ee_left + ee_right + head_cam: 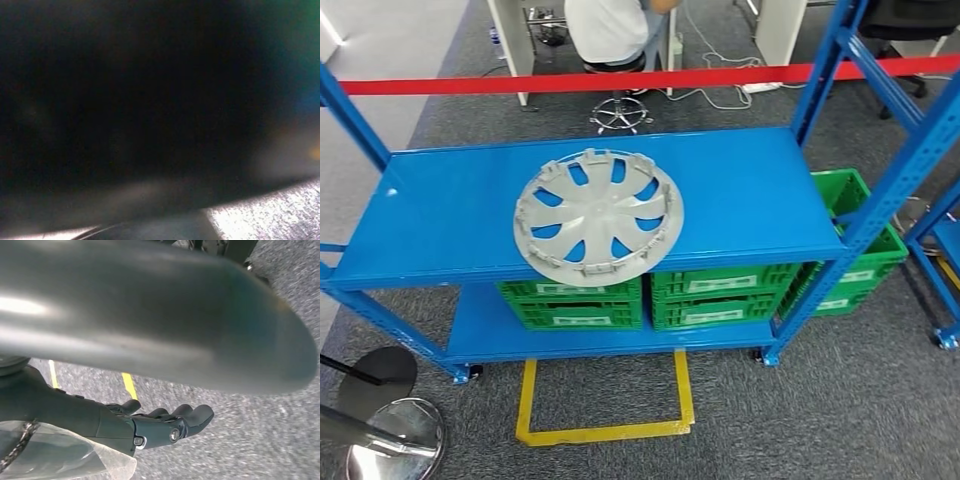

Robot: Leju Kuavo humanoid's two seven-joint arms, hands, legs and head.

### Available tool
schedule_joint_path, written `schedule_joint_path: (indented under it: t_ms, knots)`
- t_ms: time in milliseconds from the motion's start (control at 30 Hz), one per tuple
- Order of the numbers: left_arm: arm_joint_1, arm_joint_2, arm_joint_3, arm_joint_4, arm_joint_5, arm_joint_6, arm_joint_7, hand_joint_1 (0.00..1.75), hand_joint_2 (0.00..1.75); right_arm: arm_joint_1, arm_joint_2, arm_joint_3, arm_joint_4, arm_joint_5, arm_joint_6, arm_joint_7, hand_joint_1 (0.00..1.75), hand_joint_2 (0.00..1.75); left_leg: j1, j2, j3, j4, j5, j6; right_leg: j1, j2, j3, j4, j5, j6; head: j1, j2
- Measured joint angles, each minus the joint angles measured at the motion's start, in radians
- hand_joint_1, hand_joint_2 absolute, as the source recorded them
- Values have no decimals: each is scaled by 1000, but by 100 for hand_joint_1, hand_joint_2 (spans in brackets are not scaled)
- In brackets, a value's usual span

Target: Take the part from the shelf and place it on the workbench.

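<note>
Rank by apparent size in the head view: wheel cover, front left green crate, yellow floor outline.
1. Wheel cover
2. Yellow floor outline, nearly as wide, so this is unsure.
3. Front left green crate, partly hidden by the shelf.

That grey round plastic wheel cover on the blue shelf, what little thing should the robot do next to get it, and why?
Probably raise an arm toward the grey round plastic wheel cover. It lies flat on the blue metal shelf, its near edge overhanging the front, untouched, while the right hand hangs low over the grey carpet, holding nothing.
</note>
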Motion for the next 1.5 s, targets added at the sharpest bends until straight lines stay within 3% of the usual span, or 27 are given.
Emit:
schedule_joint_path:
  t_ms: [67, 133, 200, 267, 333, 367, 400, 467, 500, 567, 667, 700, 800, 900, 1033, 1067, 1167, 1200, 1500]
  knots:
    - [-2, 0, 0, 0, 0, 3, 0, 0, 0, -1, 0, 0, 0, 0, 0, 0, 0, 0, -8, 21, 21, -45, 1, 11, 5, -20, 4, -3, -8, 12, 1, 0]
    - [1, 0, 0, 2, 0, 7, 0, 0, 0, -5, 0, 0, 0, 0, 1, 0, 0, 0, -6, 3, 23, -54, 2, 23, 5, -30, 15, -7, -12, 22, 1, 0]
    - [2, 0, 0, 3, 1, 12, 0, 0, 0, -8, 0, 0, 0, 0, 3, 0, 0, 0, 0, -13, 27, -64, 8, 35, 2, 14, 8, 25, -38, 30, 3, 0]
    - [-2, -3, 0, 4, 3, 16, 1, 0, 0, -4, 0, 0, 0, -1, 3, 1, 0, 0, 3, -29, 29, -66, 9, 43, -1, 72, -50, 141, -98, 34, 9, 0]
    - [-4, -5, 0, 5, 4, 19, 1, 0, 0, 1, 0, 0, 0, 0, 3, 2, 0, 0, 2, -45, 31, -66, 7, 47, -1, 87, -120, 264, -137, 37, 11, 0]
    - [-3, -5, 0, 6, 5, 20, 1, 0, 0, 3, 0, 0, 0, 0, 4, 3, 0, 0, 1, -52, 34, -66, 4, 47, -2, 88, -137, 280, -127, 38, 11, 0]
    - [-2, -6, 0, 7, 7, 22, 1, 0, 0, 4, 0, 0, 0, 0, 4, 3, 0, 0, 1, -58, 38, -66, 2, 46, -2, 89, -134, 255, -96, 38, 11, 0]
    - [-1, -7, 0, 8, 8, 27, 0, 0, 0, 3, 0, 0, 0, -1, 5, 3, 0, 0, 1, -67, 49, -65, -7, 39, -3, 89, -87, 129, -11, 35, 12, 0]
    - [-1, -8, 0, 9, 9, 30, 0, 0, 0, 3, 0, 0, 0, -2, 6, 3, 0, 0, -1, -71, 53, -63, -11, 34, -3, 91, -61, 68, 16, 32, 13, 0]
    - [-2, -8, 0, 12, 9, 36, 1, 0, 0, 2, 0, 0, 0, -3, 10, 7, 0, 0, -4, -74, 53, -57, -17, 27, -2, 93, -36, 13, 30, 23, 13, 0]
    - [-4, -8, 0, 17, 8, 37, 7, 0, 131, 2, 0, 0, 0, -4, 13, 18, 0, 0, -6, -75, 51, -55, -16, 34, -1, 94, -34, 9, 31, 18, 13, 0]
    - [-5, -8, 0, 19, 7, 36, 10, 0, 175, 2, 0, 0, 0, -5, 13, 22, 0, 44, -5, -75, 52, -57, -15, 36, -1, 94, -34, 9, 30, 17, 13, 0]
    - [-9, -8, 0, 25, 7, 24, 19, 0, 175, -1, 0, -1, 0, -6, 16, 36, 0, 175, -5, -75, 55, -64, -14, 37, 1, 94, -33, 9, 27, 11, 13, 0]
    - [-10, -8, 0, 28, 15, 10, 22, 0, 175, -3, 0, -4, -1, -6, 28, 42, 0, 175, -4, -75, 57, -68, -14, 35, 3, 93, -32, 9, 25, 6, 13, 0]
    - [-6, -4, 3, 29, 57, -15, 23, 0, 175, 3, 0, -61, -14, 43, 56, 57, 0, 175, 1, -75, 57, -69, -14, 14, 7, 93, -31, 9, 25, 3, 13, 0]
    - [-4, -2, 4, 29, 70, -21, 22, 0, 131, 6, 0, -80, -19, 66, 60, 62, 0, 175, 1, -75, 57, -69, -14, 11, 7, 93, -31, 10, 25, 3, 13, 0]
    - [1, 5, 6, 29, 106, -39, 17, 0, 0, 14, 0, -136, -37, 147, 70, 78, 0, 44, 1, -75, 56, -69, -14, 11, 7, 93, -30, 9, 25, 3, 14, 0]
    - [3, 7, 8, 29, 120, -46, 15, 0, 0, 16, 0, -157, -44, 178, 74, 84, 0, 0, 1, -75, 57, -69, -15, 10, 6, 92, -30, 9, 25, 3, 14, 0]
    - [24, 35, 23, 28, 238, -103, -10, 0, 0, 39, 0, -345, -109, 435, 104, 136, 0, 0, -3, -75, 57, -68, -15, 11, 3, 92, -29, 9, 25, 3, 14, 0]
